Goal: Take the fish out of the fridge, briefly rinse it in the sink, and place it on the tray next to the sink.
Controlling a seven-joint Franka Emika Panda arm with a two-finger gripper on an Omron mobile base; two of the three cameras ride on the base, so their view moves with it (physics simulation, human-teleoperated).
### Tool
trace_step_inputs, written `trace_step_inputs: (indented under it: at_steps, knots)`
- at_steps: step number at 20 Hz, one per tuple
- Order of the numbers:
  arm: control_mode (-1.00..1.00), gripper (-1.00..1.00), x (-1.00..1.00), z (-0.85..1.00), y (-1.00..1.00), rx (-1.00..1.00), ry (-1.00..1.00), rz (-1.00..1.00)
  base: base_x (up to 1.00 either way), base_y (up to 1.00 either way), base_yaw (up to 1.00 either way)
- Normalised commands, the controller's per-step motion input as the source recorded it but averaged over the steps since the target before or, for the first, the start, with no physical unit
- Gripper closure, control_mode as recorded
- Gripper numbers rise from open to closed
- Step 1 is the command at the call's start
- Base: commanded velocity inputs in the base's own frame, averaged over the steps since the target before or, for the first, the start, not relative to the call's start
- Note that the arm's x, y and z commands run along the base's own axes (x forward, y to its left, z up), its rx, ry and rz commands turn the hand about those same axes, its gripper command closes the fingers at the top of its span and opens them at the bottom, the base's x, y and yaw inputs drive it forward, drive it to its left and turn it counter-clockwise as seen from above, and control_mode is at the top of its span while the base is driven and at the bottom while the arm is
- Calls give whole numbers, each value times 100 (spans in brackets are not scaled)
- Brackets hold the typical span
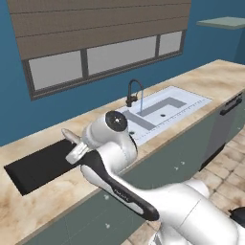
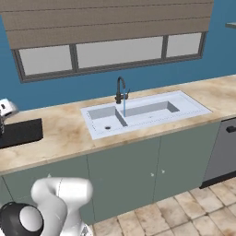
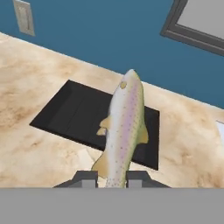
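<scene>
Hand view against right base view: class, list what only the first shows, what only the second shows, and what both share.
Hand view alone: the fish held in the shut gripper above the tray, and a wall outlet.
Right base view alone: the sink, its faucet running, and the dishwasher.
Both: the tray, the counter, the blue wall, the window frame.

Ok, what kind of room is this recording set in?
A simulated home kitchen, by the look of it: a double-basin sink with a black faucet running, set in a marbled counter over green cabinets, with a dishwasher beside them.
</scene>
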Motion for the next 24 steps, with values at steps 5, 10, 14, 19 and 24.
trace_step_inputs:
  at_steps: [5, 10, 14, 19, 24]
  knots:
    - [-100, 100, 91, -14, 7, -4, 25, -2, 0, 0, 0]
    - [-100, 100, 90, -7, 42, -8, 48, -6, 0, 0, 0]
    - [-100, 100, 53, 5, 54, -20, 38, -4, 0, 0, 0]
    - [-100, 100, -1, -25, 40, -14, -3, 0, 0, 0, 0]
    - [-100, 100, -1, -63, 45, -8, -12, 1, 0, 0, 0]
